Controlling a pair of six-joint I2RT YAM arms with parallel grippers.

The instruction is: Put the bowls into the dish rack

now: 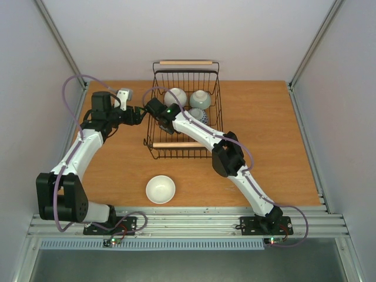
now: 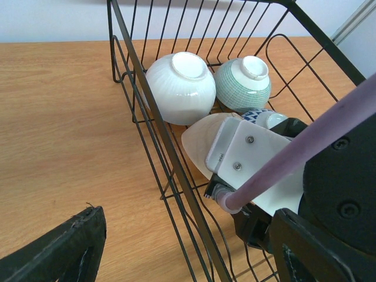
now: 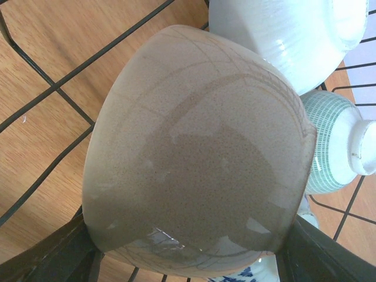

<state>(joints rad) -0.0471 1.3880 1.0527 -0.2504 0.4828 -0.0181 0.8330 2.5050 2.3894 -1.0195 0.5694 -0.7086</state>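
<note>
On the wooden table, the right gripper clamped a tan bowl low inside the dish rack, seemingly ready for release, while the left gripper stood spread and empty and a cream bowl waited outside.

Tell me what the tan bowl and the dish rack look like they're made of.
Tan bowl: likely glazed ceramic, going by the glossy surface with soft reflections, fine speckles and hairline crackle lines. Dish rack: thin black wire, probably coated metal, though the coating can't be confirmed. Its handles: light wooden bars, judging by colour; the grain is too small to see.
</note>
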